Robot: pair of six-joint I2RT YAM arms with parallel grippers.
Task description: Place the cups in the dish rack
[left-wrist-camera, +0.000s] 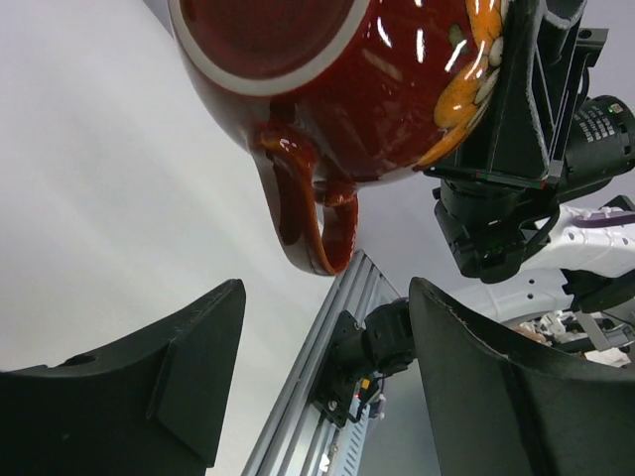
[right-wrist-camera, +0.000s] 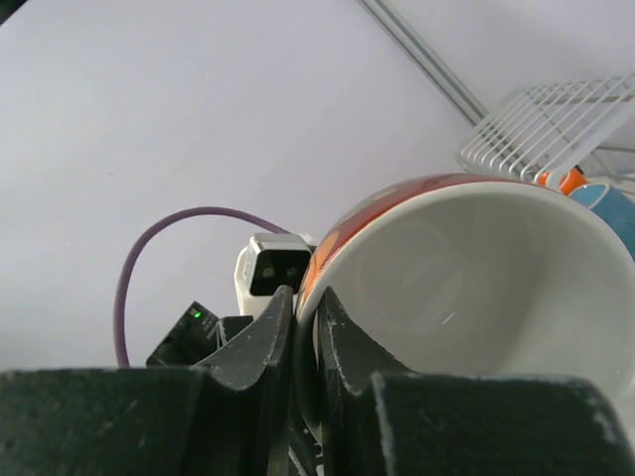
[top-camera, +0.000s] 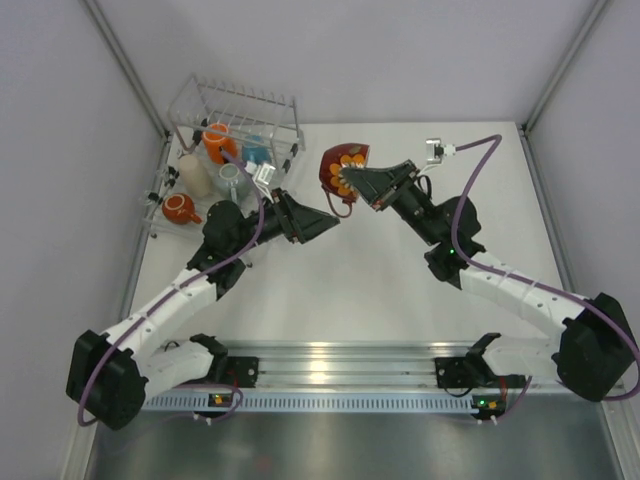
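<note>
Top external view first: the right arm is stretched out over the tabletop [top-camera: 350, 295] toward the far middle. The right hand [top-camera: 362, 182] is clamped on the rim of the wide red cup with the white inside [top-camera: 342, 163]. The right wrist cam shows one finger [right-wrist-camera: 342, 347] inside the wall and the other outside. The cup is tipped on its side, mouth facing the right hand, and its handle [left-wrist-camera: 308, 218] sticks out toward the left hand [top-camera: 318, 222]. The left arm reaches in from the other side. Its hand is spread wide open just beside the cup and isn't touching it. The dish rack [top-camera: 240, 105] sits in the far left corner, right behind the left arm, with the orange mug [top-camera: 218, 140] and light blue mug [top-camera: 255, 152] in it. The beige tumbler [top-camera: 195, 175] and a small orange mug [top-camera: 180, 208] are at its near-left end. Can't tell if those two are seated between tines.
</note>
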